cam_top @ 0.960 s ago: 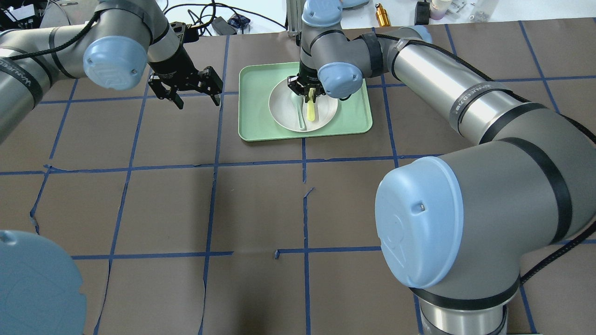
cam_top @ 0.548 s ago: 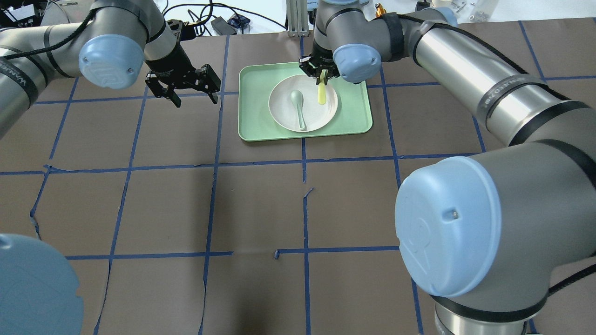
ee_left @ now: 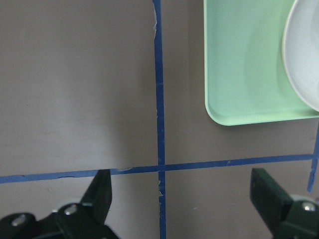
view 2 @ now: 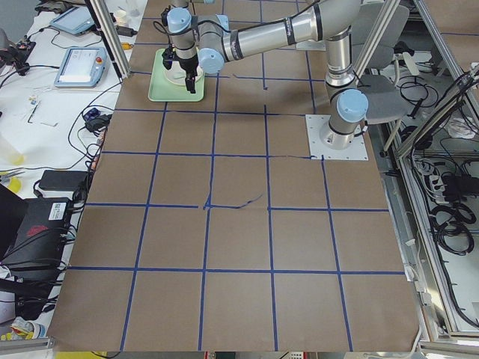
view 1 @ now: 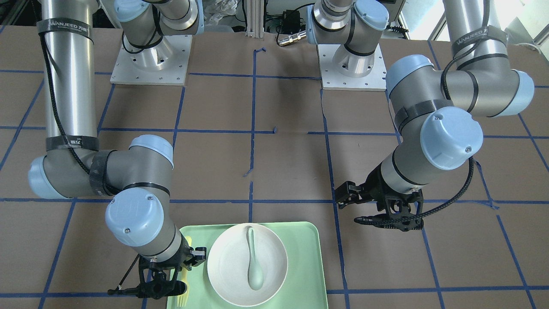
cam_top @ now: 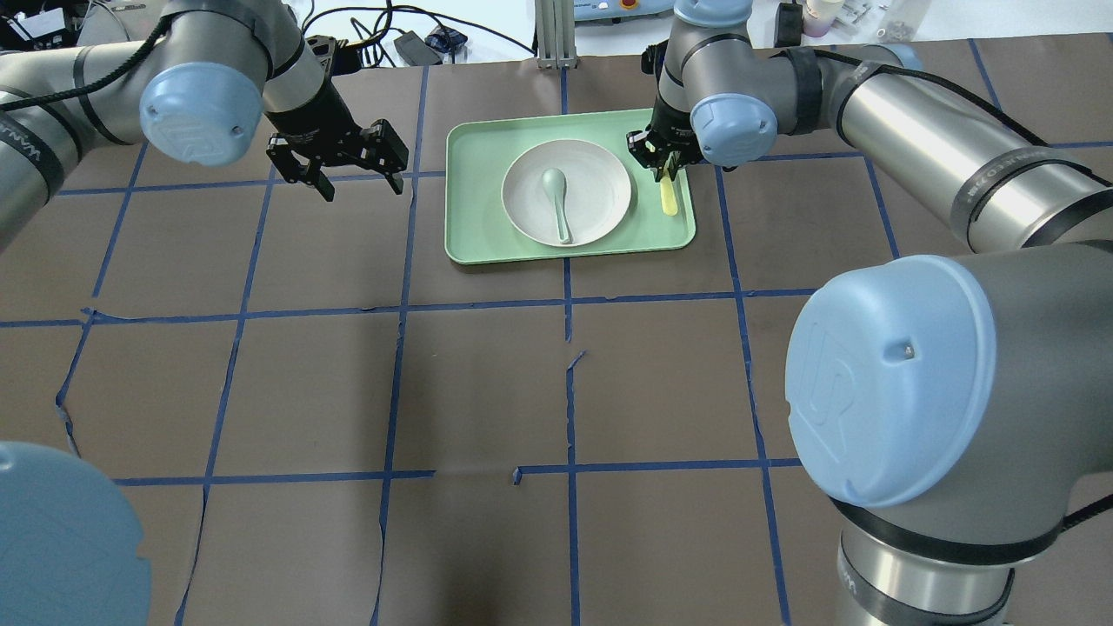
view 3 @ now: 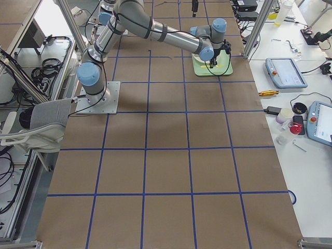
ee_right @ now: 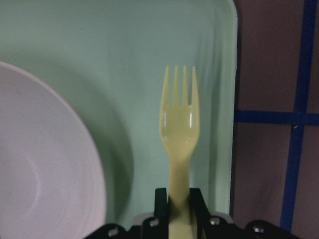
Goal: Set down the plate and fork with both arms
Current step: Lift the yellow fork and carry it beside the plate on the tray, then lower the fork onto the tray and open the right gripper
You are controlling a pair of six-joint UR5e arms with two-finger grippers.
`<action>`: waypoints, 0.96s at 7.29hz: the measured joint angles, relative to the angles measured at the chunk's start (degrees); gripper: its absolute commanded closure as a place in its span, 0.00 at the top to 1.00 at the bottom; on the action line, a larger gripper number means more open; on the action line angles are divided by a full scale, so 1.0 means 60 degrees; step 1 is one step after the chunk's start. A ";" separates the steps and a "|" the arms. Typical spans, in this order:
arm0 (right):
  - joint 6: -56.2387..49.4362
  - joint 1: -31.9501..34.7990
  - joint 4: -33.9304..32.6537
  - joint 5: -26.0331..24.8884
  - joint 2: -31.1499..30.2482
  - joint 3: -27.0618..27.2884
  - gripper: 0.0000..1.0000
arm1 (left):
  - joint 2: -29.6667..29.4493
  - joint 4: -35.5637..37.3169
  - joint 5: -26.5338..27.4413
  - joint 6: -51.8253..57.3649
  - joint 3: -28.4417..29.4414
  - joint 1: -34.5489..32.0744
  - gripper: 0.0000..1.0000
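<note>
Two states show: the right end effector (ee_right: 179, 201) is pinched narrow on the handle of the fork (ee_right: 179, 127), its tines over the tray (cam_top: 474, 217) strip between the plate (cam_top: 602, 187) and the tray's rim, while the left end effector (cam_top: 363, 187) gapes wide and empty above the counter (cam_top: 478, 382) beside the tray. The fork looks light, slick and slightly bendy, so a grip near its neck seems steadier. The plate, holding a spoon (cam_top: 556, 189), seems rigid and is probably best taken by its raised rim.

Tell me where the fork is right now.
In the overhead view the fork is clamped in the right gripper, over the bare strip of the tray between the plate and its right edge.
</note>
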 measured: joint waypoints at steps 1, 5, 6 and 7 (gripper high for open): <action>-0.0075 -0.0001 -0.0220 0.0016 0.0269 -0.0102 0.00 | -0.0002 -0.0028 -0.0003 -0.0001 -0.0007 -0.0003 1.00; -0.0145 0.0032 -0.0332 0.0046 0.0552 -0.0360 0.20 | -0.0047 -0.0072 -0.0002 0.0011 -0.0017 0.0010 1.00; -0.0137 0.0041 -0.0325 0.0046 0.0548 -0.0337 0.73 | -0.0068 -0.0072 -0.0001 0.0012 -0.0018 0.0010 1.00; -0.0114 0.0052 -0.0317 0.0046 0.0540 -0.0301 0.89 | -0.0084 -0.0071 0.0003 0.0012 -0.0018 0.0011 1.00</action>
